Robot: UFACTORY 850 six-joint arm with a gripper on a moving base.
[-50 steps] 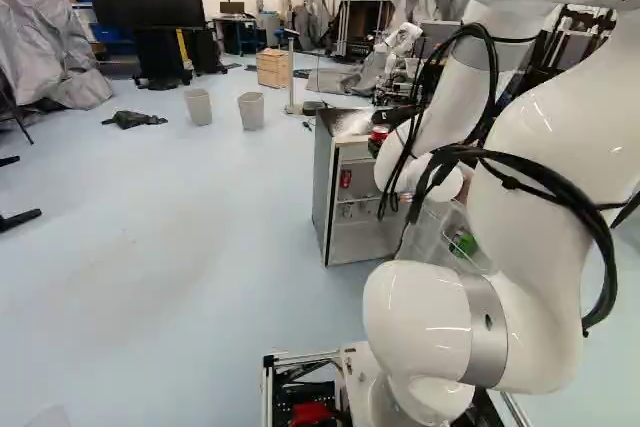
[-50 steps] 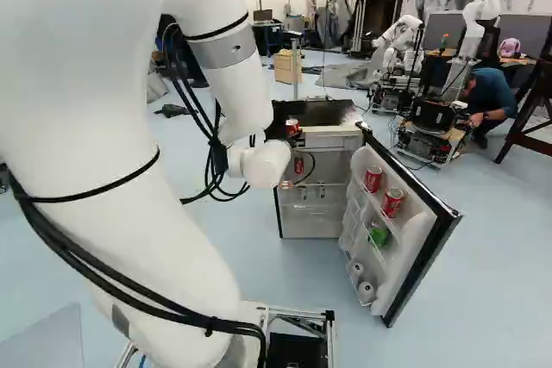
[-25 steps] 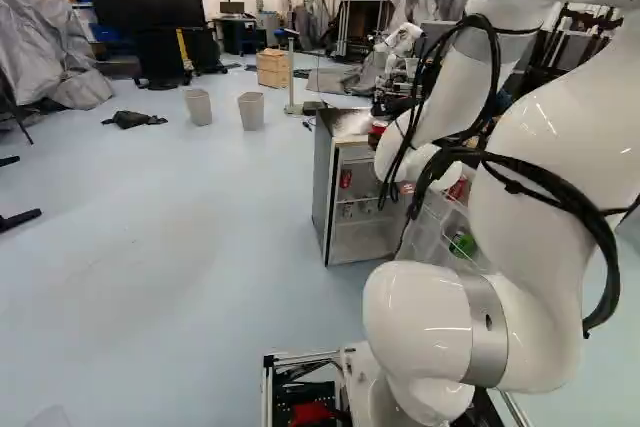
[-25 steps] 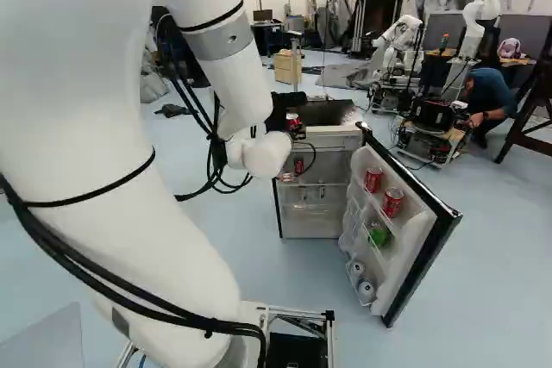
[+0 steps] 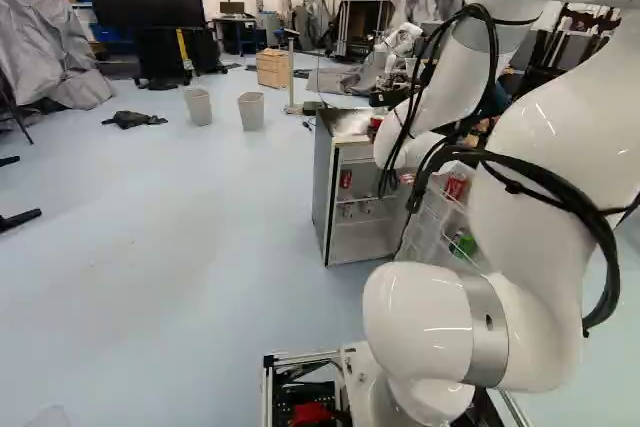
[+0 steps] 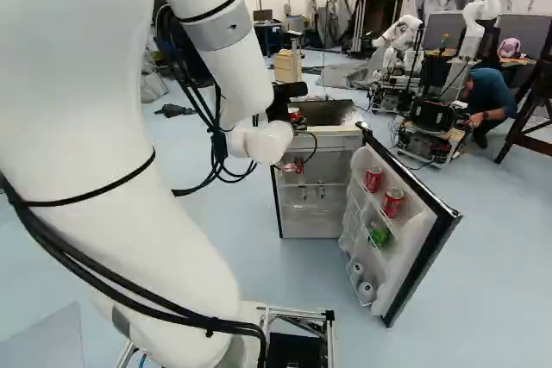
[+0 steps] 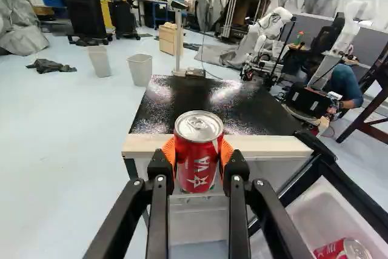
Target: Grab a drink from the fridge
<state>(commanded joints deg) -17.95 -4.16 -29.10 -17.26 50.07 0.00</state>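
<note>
My gripper shows in the right base view as a black part beyond the arm's white end joint, at the fridge top. In the wrist view the gripper is shut on a red can, which stands upright between the orange pads. Behind the can is the front edge of the fridge; whether they touch I cannot tell. The same can shows small in the right base view. The fridge stands open, with another red can inside. Its door holds red cans, a green item and pale cans.
The open fridge door juts toward the base, right of the fridge. Two bins and a thin post stand farther off to the left. Another robot is in the back, near a crouching person.
The arm's end has risen slightly and shifted against the fridge, carrying the held can up with it. In the left base view, a red door can has come out from behind the arm. The base has not moved.
</note>
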